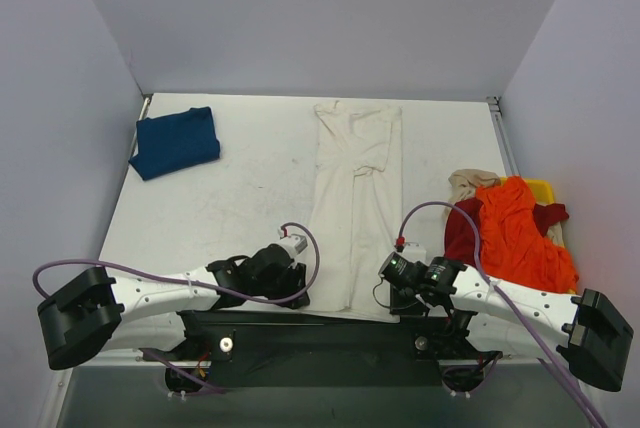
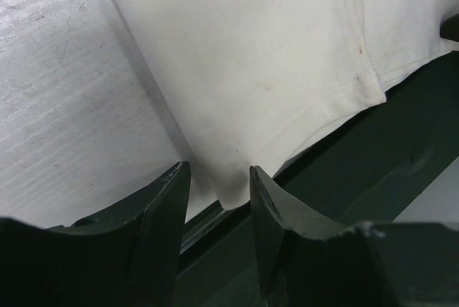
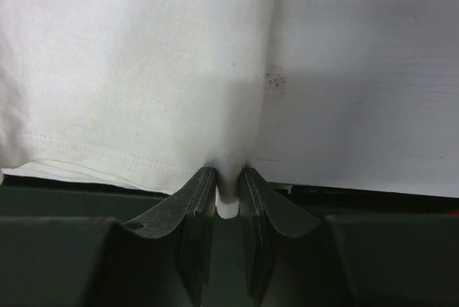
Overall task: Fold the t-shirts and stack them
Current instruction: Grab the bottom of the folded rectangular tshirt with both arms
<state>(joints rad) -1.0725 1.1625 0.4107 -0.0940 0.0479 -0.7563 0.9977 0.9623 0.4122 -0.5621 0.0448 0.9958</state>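
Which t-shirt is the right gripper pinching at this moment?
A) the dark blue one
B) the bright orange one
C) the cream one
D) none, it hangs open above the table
C: in the right wrist view the right gripper has its fingers closed on a fold of the cream t-shirt at its near hem.

Even bright light, soft shadows (wrist foregrounds blurred)
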